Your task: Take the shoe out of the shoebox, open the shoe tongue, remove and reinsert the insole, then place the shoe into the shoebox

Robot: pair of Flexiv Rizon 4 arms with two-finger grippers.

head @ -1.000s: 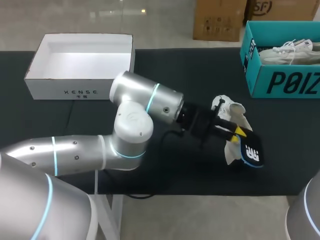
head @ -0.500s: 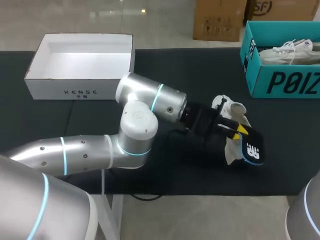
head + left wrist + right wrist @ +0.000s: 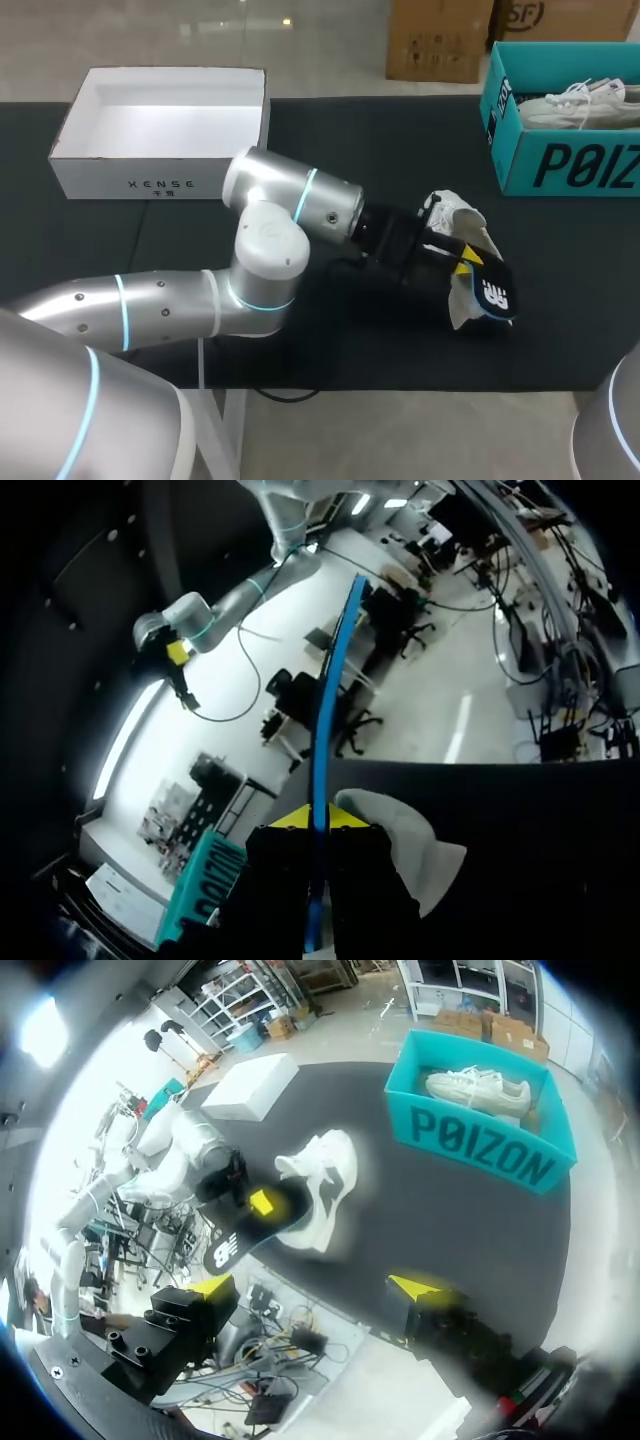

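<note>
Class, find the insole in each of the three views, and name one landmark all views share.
Head view: insole in the left hand, by the shoe.
Left wrist view: insole edge-on, clamped in that hand.
Right wrist view: insole dark, against the shoe.
Landmark: teal box.

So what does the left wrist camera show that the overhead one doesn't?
Only the left wrist view shows the left end effector pinching the insole edge-on from both sides. The head view shows the white box, the second shoe inside the teal box, and the left arm. Both show the insole, the white shoe by it, and the teal box.
</note>
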